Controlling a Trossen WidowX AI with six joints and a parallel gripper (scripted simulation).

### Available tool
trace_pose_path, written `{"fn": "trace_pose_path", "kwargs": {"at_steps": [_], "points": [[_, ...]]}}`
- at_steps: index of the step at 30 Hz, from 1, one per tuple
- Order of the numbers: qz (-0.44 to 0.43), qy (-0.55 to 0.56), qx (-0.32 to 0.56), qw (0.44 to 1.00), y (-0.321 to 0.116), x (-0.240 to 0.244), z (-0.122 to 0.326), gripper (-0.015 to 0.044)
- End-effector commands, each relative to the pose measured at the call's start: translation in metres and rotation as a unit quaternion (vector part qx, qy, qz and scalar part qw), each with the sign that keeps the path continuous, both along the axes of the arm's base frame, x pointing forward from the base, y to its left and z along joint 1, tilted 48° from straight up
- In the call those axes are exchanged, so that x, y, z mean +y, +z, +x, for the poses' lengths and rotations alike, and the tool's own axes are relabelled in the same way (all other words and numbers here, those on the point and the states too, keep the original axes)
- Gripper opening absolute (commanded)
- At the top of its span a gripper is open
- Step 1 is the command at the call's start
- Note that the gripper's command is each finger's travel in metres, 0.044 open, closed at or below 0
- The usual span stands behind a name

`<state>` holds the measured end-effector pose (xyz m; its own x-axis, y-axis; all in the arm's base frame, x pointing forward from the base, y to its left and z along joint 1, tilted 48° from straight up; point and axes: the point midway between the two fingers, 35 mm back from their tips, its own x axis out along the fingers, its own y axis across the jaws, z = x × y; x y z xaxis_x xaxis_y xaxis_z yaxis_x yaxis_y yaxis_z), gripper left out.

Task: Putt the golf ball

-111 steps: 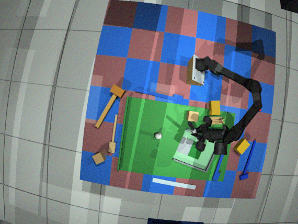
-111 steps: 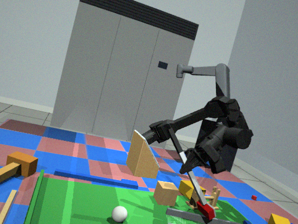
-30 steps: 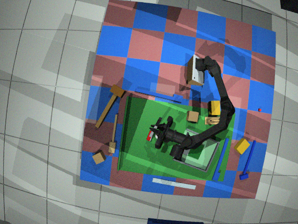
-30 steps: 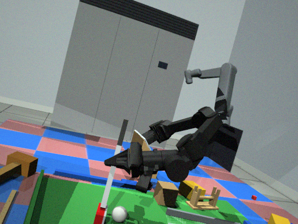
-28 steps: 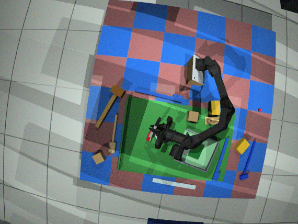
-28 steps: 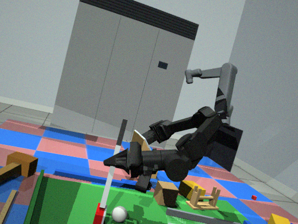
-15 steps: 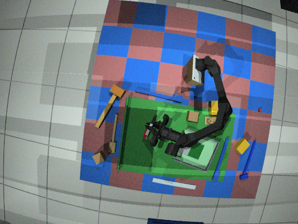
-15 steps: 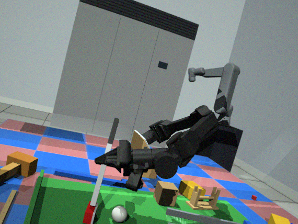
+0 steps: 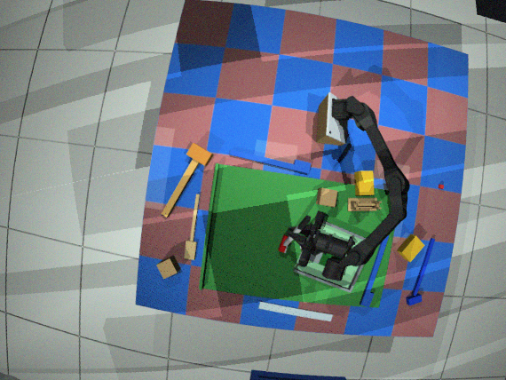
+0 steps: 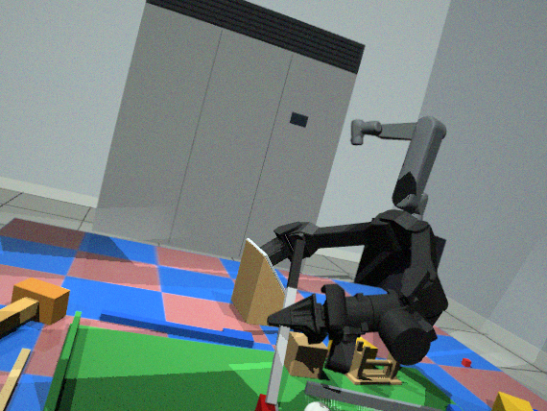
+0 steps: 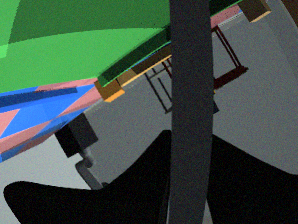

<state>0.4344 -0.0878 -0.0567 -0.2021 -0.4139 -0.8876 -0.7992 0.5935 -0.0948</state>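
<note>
Over the green (image 9: 249, 231), the gripper (image 10: 283, 318) clamps the putter (image 10: 284, 326) by its shaft, head down beside the ball (image 10: 317, 407), ready to putt.

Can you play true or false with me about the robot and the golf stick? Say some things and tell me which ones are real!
1. The gripper is shut on the putter. True.
2. The putter stands nearly upright. True.
3. The orange-headed mallet lies on the green mat. False: it lies beside the mat, on the checkered floor.
4. The putter's head is blue. False: it is red.
5. A yellow block sits near the mat's edge. True.
</note>
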Motion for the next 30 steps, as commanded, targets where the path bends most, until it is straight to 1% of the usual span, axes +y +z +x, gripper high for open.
{"fn": "trace_pose_path", "kwargs": {"at_steps": [1, 6, 8, 10, 11, 30], "points": [[-0.001, -0.014, 0.01, 1.0, 0.005, -0.017, -0.006, 0.0], [-0.002, -0.014, 0.01, 1.0, 0.031, -0.046, -0.007, 0.0], [-0.002, -0.015, 0.01, 1.0, 0.035, -0.05, -0.008, 0.0], [-0.002, -0.015, 0.01, 1.0, 0.035, -0.05, -0.008, 0.0], [0.001, -0.023, 0.013, 1.0, 0.027, -0.049, -0.01, 0.0], [0.001, -0.023, 0.013, 1.0, 0.027, -0.049, -0.01, 0.0]]}}
